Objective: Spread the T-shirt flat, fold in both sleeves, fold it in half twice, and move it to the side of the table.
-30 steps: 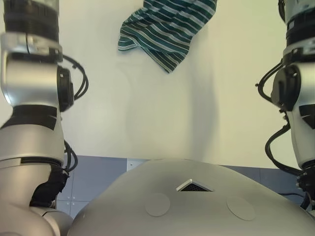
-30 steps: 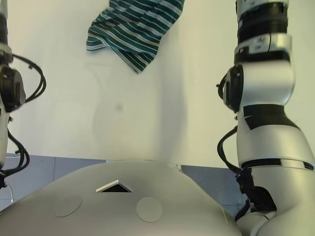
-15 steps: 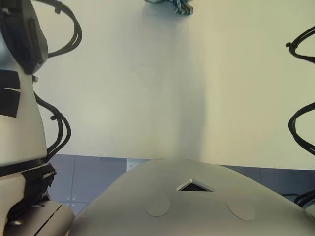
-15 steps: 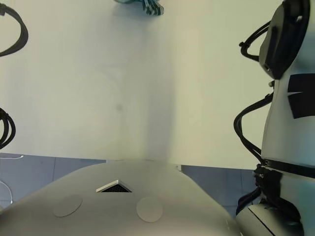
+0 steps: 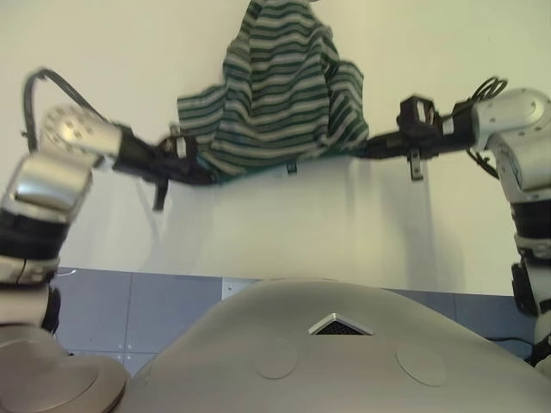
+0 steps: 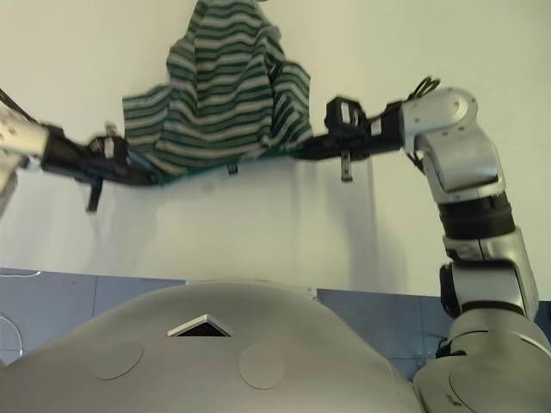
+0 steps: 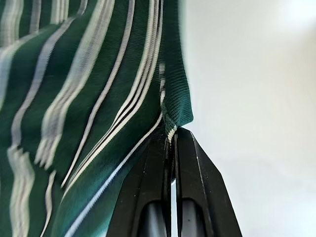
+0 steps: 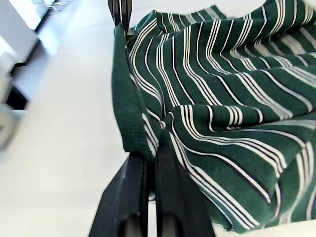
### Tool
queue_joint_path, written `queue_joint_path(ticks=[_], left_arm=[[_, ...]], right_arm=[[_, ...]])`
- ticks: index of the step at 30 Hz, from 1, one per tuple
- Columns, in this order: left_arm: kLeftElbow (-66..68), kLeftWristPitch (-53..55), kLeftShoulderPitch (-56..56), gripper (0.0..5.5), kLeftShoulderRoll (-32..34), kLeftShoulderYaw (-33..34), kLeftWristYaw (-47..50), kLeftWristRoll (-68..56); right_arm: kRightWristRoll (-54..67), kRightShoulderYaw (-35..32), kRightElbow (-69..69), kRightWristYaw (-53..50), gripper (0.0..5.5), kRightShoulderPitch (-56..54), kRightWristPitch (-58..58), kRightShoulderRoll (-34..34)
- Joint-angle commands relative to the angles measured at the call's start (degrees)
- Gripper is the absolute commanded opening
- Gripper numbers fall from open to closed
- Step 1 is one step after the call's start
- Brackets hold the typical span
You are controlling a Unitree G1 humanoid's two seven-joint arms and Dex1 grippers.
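Left eye view: my left hand and right hand each clamp tight on the hem of the striped T-shirt, stretching it over the bench, apparently to spread it flat.

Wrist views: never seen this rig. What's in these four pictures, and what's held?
It's a humanoid robot with two arms, each ending in a two-finger gripper. The eye views come from a stereo camera on its head, looking down over the arms at a pale table. Each wrist view comes from a camera on that arm, looking along its black fingers. On the table is a green striped T-shirt, bunched, not flat. The left gripper is shut on its ribbed edge; the right gripper is shut on the edge at the other side.
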Motion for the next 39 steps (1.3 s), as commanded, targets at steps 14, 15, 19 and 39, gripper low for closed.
queue_joint_path(ticks=[14,15,19,39], left_arm=[[-16.8,23.6,-7.8,0.09,-9.2,7.7,22.9,-15.4],[-15.9,21.9,-8.0,0.00,-9.5,3.6,23.8,-12.1],[-12.7,18.3,-8.0,0.00,-10.4,-3.9,26.2,-5.2],[-12.4,21.2,0.9,0.00,-6.8,-12.0,29.8,3.3]], right_arm=[[11.3,-9.6,15.4,-28.3,0.17,-22.2,20.6,11.7],[5.6,-5.8,19.7,-31.2,0.01,-22.9,15.4,14.1],[-6.9,2.8,32.6,-35.1,0.01,-23.9,1.0,21.2],[-28.1,4.5,79.4,-41.5,0.01,-38.3,-24.9,20.7]])
